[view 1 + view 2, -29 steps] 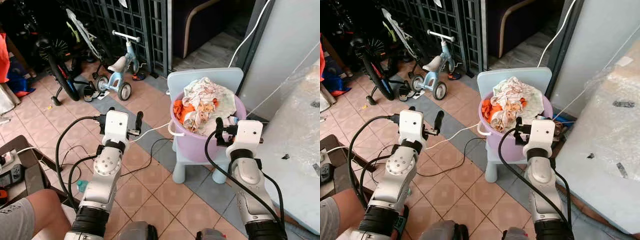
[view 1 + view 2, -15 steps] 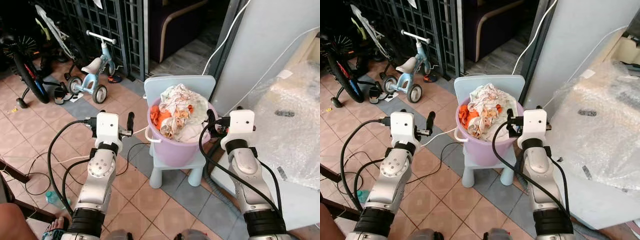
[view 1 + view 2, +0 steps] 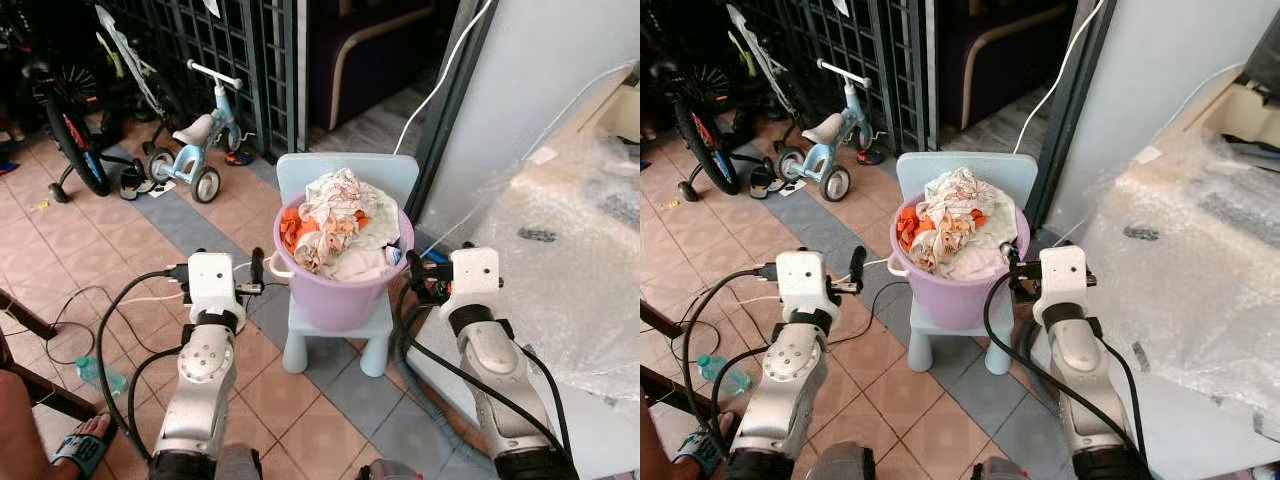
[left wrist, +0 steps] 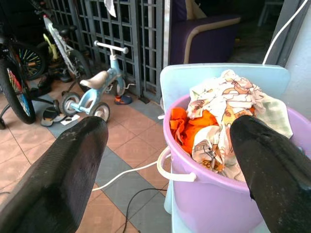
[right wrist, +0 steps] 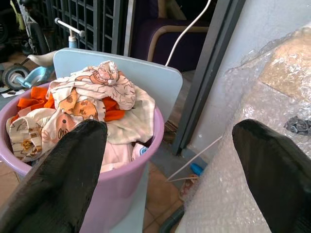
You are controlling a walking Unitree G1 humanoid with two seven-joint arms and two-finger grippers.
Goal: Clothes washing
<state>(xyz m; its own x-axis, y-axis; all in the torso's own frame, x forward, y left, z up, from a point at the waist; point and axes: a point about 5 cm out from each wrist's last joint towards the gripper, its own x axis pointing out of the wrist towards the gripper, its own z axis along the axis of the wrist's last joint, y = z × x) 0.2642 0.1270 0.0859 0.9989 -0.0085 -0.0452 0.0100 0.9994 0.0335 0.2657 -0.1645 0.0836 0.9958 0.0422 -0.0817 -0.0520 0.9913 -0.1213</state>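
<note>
- The bucket [image 3: 338, 290] of clothes [image 3: 335, 222] on the small chair [image 3: 336, 322] now sits centred between both hands; the robot has turned to face it.
- Left hand [image 3: 255, 268] and right hand [image 3: 412, 270], both spread, flank its rim, untouched; grasping seems next.

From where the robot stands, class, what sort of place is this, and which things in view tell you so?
Probably a home's covered porch or utility area: a tiled floor, a child's balance trike and a bicycle parked by a metal grille, and a purple laundry bucket on a small blue chair.
</note>
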